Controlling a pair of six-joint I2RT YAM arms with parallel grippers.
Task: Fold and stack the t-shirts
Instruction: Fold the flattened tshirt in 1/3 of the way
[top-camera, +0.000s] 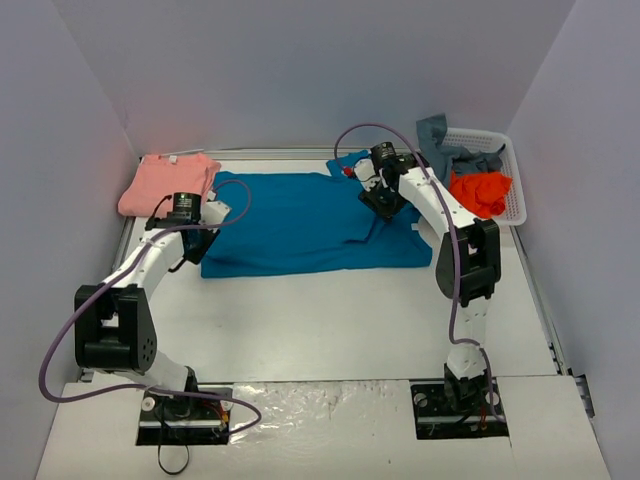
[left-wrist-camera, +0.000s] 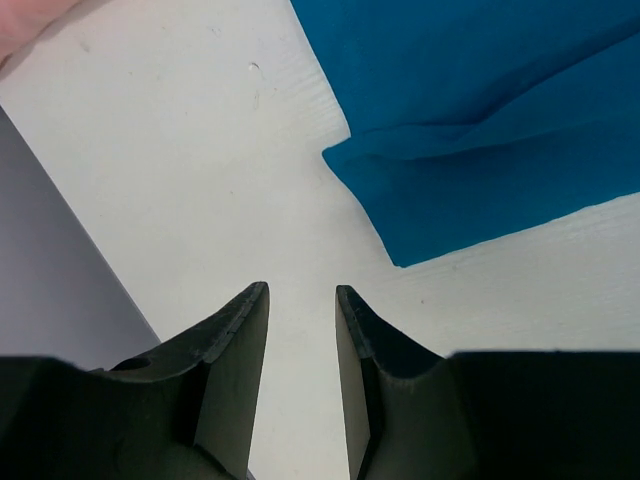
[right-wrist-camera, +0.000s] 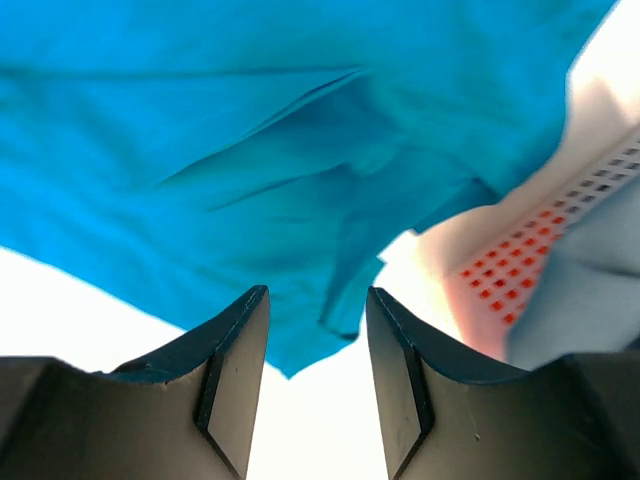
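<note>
A teal-blue t-shirt (top-camera: 300, 225) lies spread flat in the middle of the table; it also shows in the left wrist view (left-wrist-camera: 500, 120) and the right wrist view (right-wrist-camera: 250, 130). A folded salmon-pink t-shirt (top-camera: 165, 182) lies at the back left. A bright orange t-shirt (top-camera: 482, 190) and a grey-blue one (top-camera: 445, 150) sit in the basket. My left gripper (left-wrist-camera: 300, 300) is open and empty over bare table beside the teal shirt's left edge. My right gripper (right-wrist-camera: 315, 300) is open and empty above the shirt's right sleeve.
A white plastic lattice basket (top-camera: 515, 190) stands at the back right, and its side shows in the right wrist view (right-wrist-camera: 530, 270). Grey walls enclose the table on the left, back and right. Bare table (top-camera: 330, 320) lies in front of the teal shirt.
</note>
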